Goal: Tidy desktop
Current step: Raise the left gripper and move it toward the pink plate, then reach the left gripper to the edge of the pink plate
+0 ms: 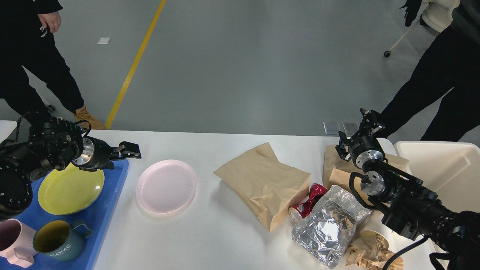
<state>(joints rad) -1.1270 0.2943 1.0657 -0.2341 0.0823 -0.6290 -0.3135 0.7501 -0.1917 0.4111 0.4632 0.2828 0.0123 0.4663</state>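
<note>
The white desktop (210, 240) spans the view. On it lie a pink plate (166, 185), a brown paper bag (264, 183), a second paper bag (335, 165), a crushed red can (310, 200), a crumpled foil wrap (330, 225) and a cup of crumpled paper (371, 249). My left gripper (130, 150) hovers over the blue tray's far right corner, just left of the pink plate, open and empty. My right gripper (369, 119) is raised above the second bag's far edge; its fingers are wide open and empty.
The blue tray (112, 195) at left holds a yellow plate (71, 186), a pink mug (13, 240) and a teal mug (56, 243). A cream-white bin (442, 172) stands at the right. People stand beyond the table's far left and far right.
</note>
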